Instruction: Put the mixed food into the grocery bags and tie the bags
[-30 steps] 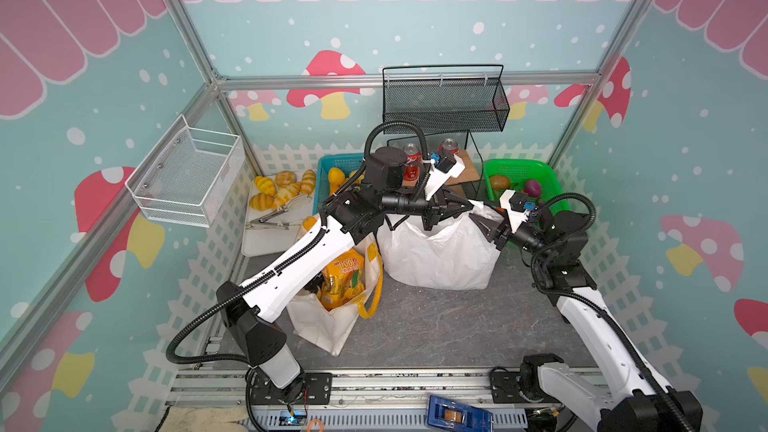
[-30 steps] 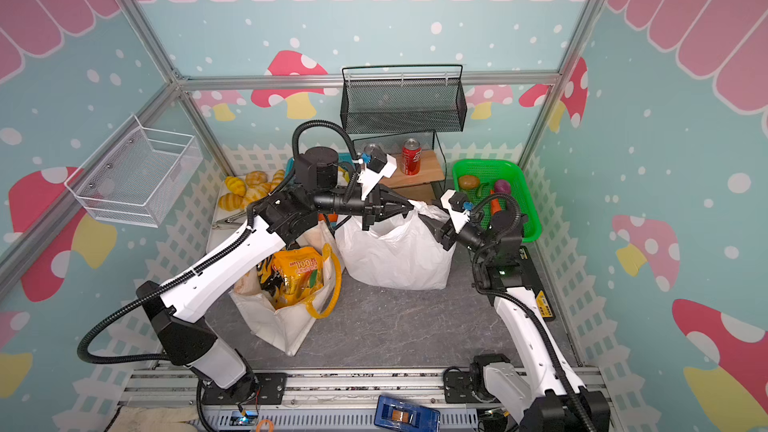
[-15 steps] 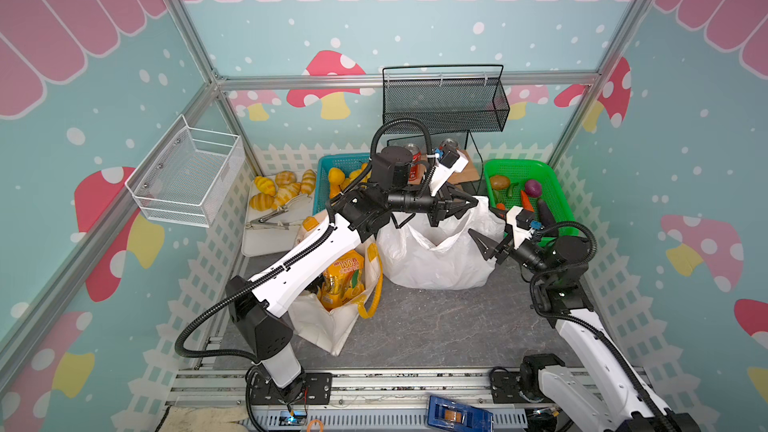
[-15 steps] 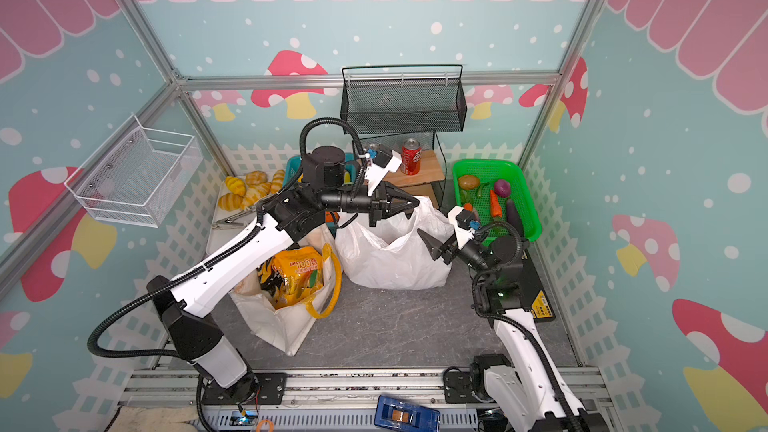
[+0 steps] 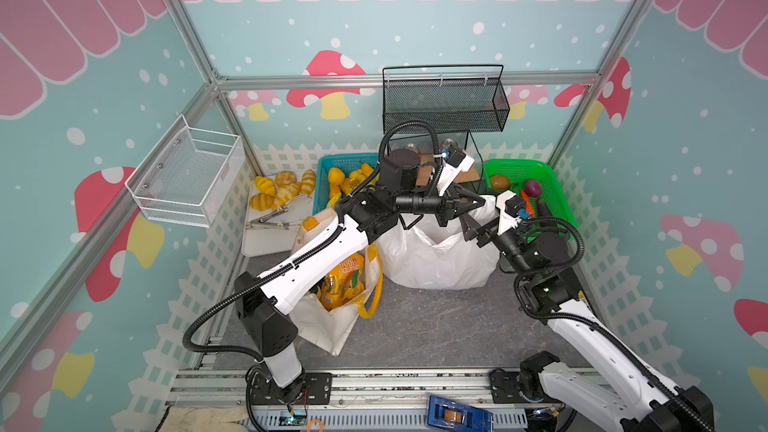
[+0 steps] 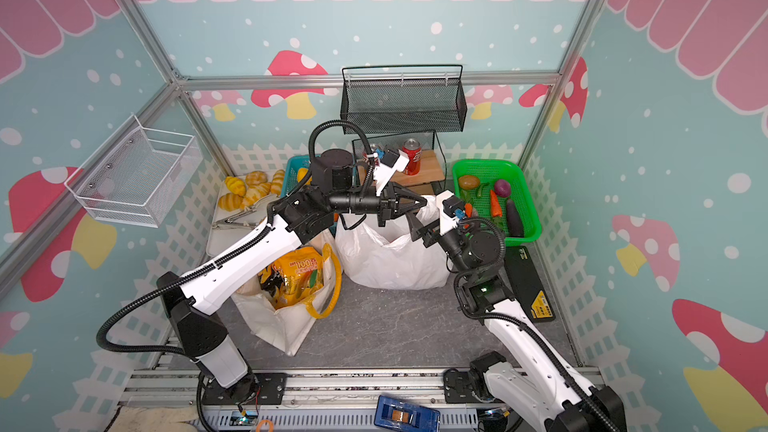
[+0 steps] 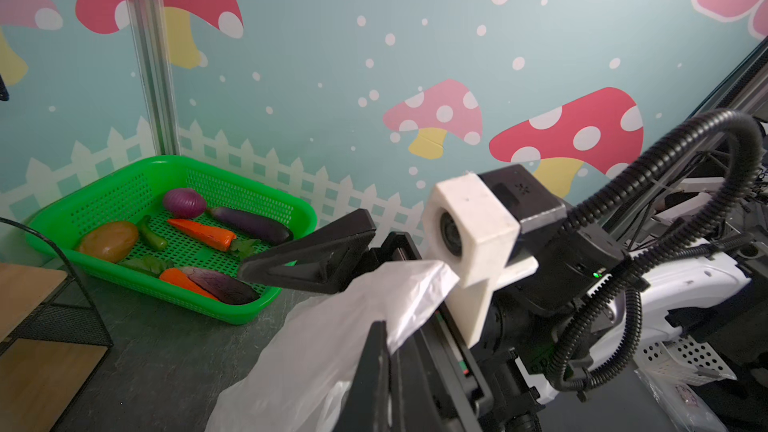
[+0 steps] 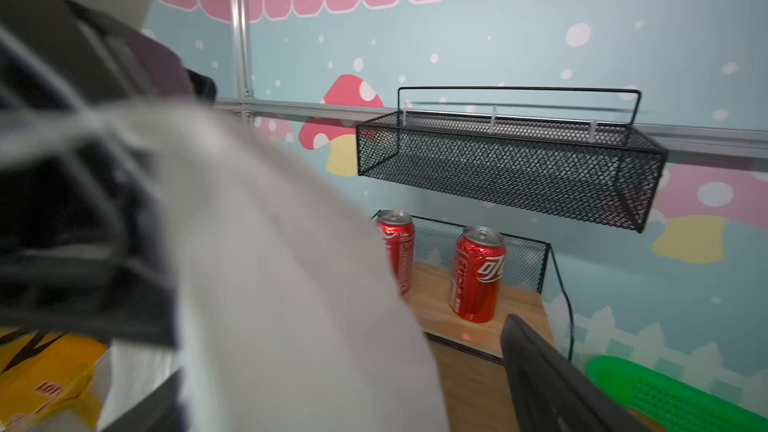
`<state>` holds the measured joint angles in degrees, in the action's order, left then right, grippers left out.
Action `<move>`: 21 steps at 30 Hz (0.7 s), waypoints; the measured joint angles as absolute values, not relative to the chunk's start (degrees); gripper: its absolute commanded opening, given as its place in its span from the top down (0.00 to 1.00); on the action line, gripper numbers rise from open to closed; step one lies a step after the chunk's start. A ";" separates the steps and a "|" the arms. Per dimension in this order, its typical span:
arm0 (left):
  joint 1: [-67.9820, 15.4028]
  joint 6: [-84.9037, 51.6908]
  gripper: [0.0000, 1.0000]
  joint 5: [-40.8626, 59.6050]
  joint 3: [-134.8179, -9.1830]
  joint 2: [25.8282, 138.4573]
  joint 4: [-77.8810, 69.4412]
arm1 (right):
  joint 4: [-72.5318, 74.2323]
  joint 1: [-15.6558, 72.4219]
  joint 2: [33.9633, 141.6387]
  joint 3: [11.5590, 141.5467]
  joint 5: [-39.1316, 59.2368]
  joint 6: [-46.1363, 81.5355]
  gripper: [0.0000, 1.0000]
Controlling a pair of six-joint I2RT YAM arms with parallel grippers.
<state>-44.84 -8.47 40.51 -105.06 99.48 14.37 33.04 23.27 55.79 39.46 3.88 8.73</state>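
Looking at the white plastic bag (image 5: 436, 259) first: standing upright dead centre in both top views, mouth open and pulled up toward the back. Pinched at its far rim by the left gripper (image 5: 478, 202), fingers clamped tight together on a fold of the film, same pinch visible low in the left wrist view. Just beside that, the right gripper (image 5: 476, 236), fingers spread wide, straddling a flap of the bag's right edge but not squeezing anything.

Further out, lower left of centre: canvas tote (image 5: 328, 326) slumped open with an orange snack packet (image 5: 345, 280) inside. Over at the right side of the top views: green basket (image 5: 515, 164) with a carrot (image 7: 203, 234) and eggplant (image 7: 249, 224) not yet bagged.

Stuff to worry about, imo:
- Thin slippery film held by one small pinch, so easy to slide out and let the mouth flop shut.
- Easy for the wide fingers to close on air, or to grab both layers at once and seal the opening.
- Two grippers just beside each other, so a clumsy move = a bump.
- Tying now = veggies left behind.
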 measured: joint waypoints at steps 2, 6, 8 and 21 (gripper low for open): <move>-44.93 -8.80 1.00 40.45 -105.06 99.48 14.31 | 33.43 24.43 57.67 39.59 -2.87 10.48 0.24; -45.04 -9.06 1.00 39.92 -104.99 99.48 14.33 | 34.70 24.86 60.55 36.45 -12.47 14.33 0.31; -45.04 -9.26 1.00 39.11 -104.62 99.48 14.48 | 36.10 24.88 61.69 33.34 -14.52 15.97 0.34; -43.48 -10.35 1.00 36.32 -103.53 99.37 12.95 | 36.38 24.64 57.39 28.25 -7.42 11.16 0.04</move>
<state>-43.48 -10.35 36.32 -103.53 99.37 12.95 36.38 24.64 57.39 28.25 -7.42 11.16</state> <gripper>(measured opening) 0.047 0.902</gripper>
